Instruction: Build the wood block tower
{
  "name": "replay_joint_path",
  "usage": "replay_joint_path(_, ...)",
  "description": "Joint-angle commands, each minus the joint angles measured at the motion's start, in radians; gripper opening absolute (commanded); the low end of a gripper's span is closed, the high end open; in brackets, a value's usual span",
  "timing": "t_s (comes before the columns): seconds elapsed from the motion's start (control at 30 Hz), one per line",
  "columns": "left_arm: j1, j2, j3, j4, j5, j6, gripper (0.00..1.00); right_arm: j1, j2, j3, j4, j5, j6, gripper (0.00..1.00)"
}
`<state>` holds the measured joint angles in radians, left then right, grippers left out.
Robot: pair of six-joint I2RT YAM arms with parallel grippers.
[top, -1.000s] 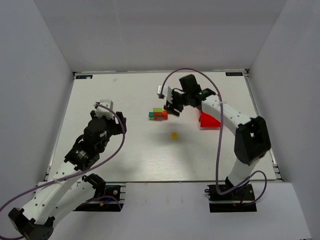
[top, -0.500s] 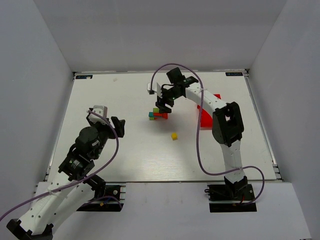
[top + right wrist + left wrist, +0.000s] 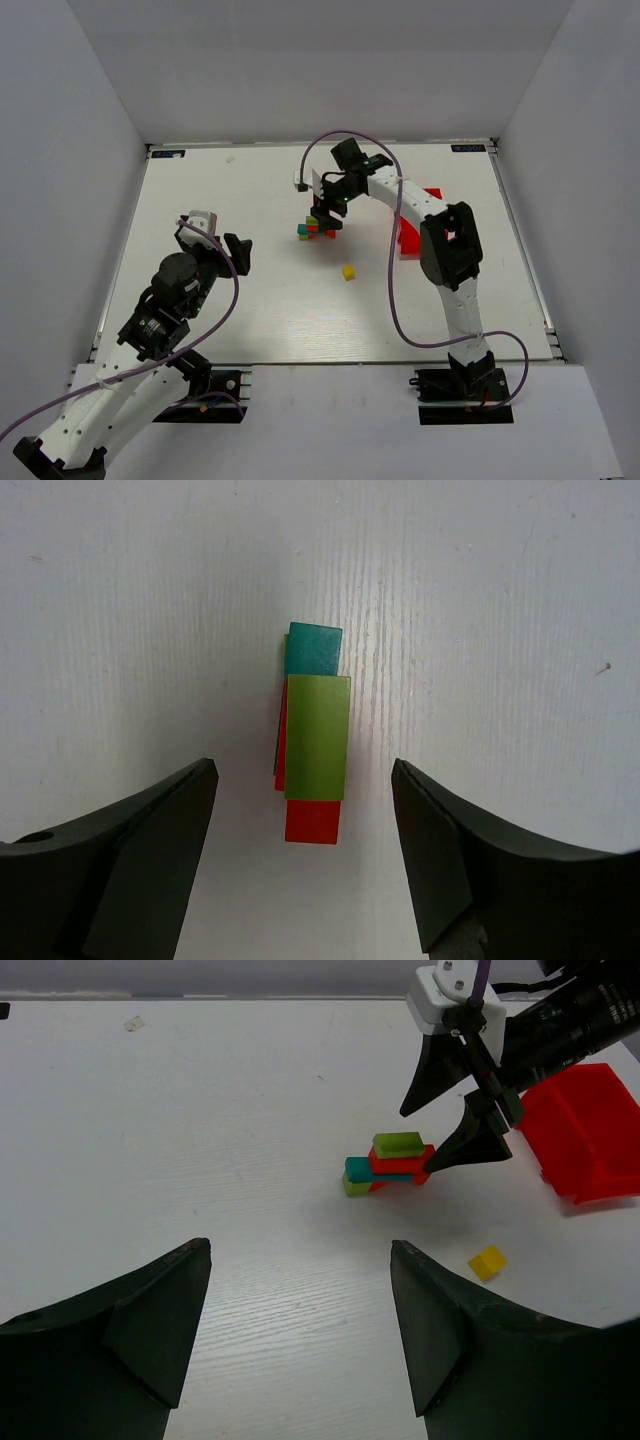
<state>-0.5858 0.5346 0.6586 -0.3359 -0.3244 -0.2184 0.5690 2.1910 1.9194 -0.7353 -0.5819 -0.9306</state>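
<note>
While your released right fingers (image 3: 130,850) hover over the painted wood block tower (image 3: 312,822), its lime wooden bar (image 3: 317,738) runs twelve-to-six.

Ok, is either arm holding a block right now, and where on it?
Nothing is held. The right gripper hangs open over the wood block tower, its fingers spread wide of it on both sides; the left gripper is open and empty too.
</note>
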Motion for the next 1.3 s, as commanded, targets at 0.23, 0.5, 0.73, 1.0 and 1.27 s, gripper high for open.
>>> replay_joint_path(0.23,-0.003,-0.001,-0.007,0.008,0.022,0.005,0.82,0.003,0.021,0.029,0.037,0.013,0.053,0.81)
replay_joint_path(0.5,-0.003,-0.001,-0.007,0.008,0.022,0.005,0.82,0.005,0.038,0.029,0.040,0.021,0.065,0.81)
replay_joint_path(0.73,-0.003,-0.001,-0.007,0.008,0.022,0.005,0.82,0.005,0.049,0.027,0.066,0.039,0.088,0.79)
replay_joint_path(1.0,-0.003,0.008,-0.007,0.017,0.022,0.005,0.82,0.006,0.053,0.023,0.070,0.048,0.098,0.74)
replay_joint_path(1.27,-0.003,0.008,-0.007,0.017,0.031,0.005,0.82,0.012,0.059,0.021,0.065,0.048,0.095,0.71)
